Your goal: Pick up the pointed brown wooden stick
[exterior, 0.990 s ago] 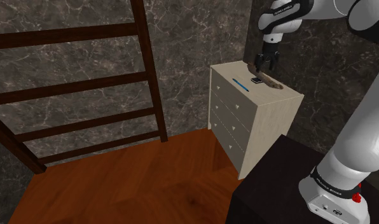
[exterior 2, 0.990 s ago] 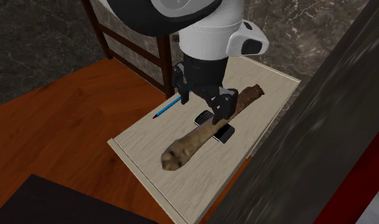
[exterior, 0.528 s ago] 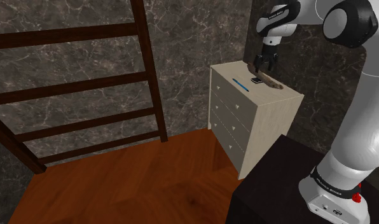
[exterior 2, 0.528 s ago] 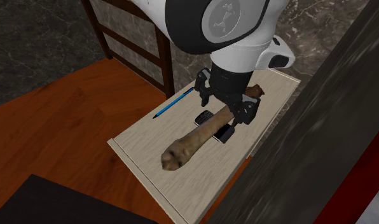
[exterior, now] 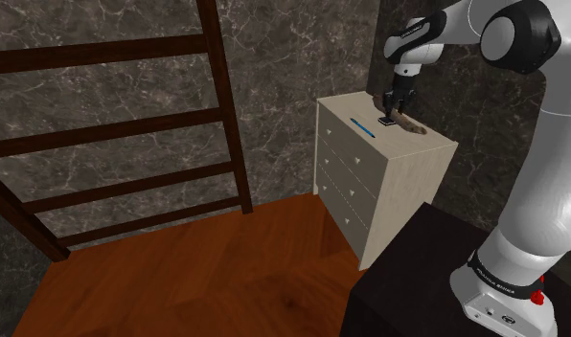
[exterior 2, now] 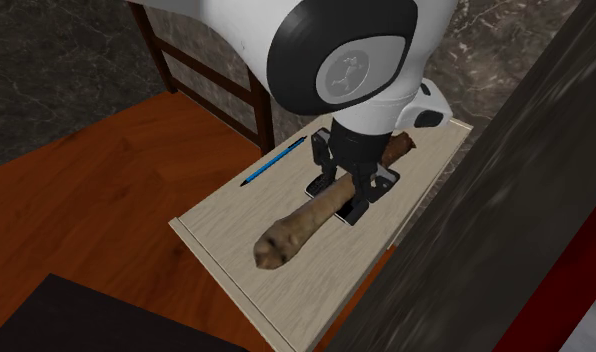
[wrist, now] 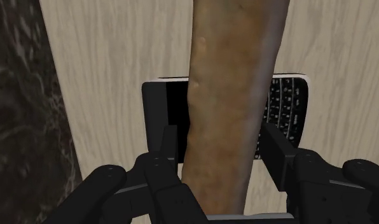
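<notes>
Claw is down on the dresser top, open, one finger each side of the stick. Not clamped: there's a thin gap on each side in the wrist view, narrower on one side than the other.

Stick lies flat along the dresser top, with its thick knobby end toward the second exterior view's lower left. The other end runs under my wrist toward the far corner. It's brown and rough, like bark.

The stick crosses over a black phone that sits flat under it. The phone's keypad shows past one finger and its screen past the other. My fingers come down right over the phone.

A blue pen lies apart from the stick, near the dresser edge on the floor side. The dresser stands against a dark marble wall.
</notes>
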{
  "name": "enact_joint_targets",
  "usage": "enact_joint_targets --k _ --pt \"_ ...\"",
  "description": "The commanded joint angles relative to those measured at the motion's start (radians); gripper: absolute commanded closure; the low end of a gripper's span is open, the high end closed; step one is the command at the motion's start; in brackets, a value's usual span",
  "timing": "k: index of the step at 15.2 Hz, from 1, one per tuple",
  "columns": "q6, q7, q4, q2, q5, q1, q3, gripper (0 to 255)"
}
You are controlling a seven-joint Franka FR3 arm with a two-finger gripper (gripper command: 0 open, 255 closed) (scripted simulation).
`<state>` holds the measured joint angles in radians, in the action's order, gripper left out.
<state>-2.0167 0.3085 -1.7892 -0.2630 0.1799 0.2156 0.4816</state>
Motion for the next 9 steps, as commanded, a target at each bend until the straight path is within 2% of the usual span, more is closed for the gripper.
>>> enact_joint_targets --k 1,9 --pt "-0.001 0.0 -0.001 0.0 0.0 0.0 0.0 255" --pt "0.009 -0.003 0.003 0.007 -0.004 -0.001 0.001 255"
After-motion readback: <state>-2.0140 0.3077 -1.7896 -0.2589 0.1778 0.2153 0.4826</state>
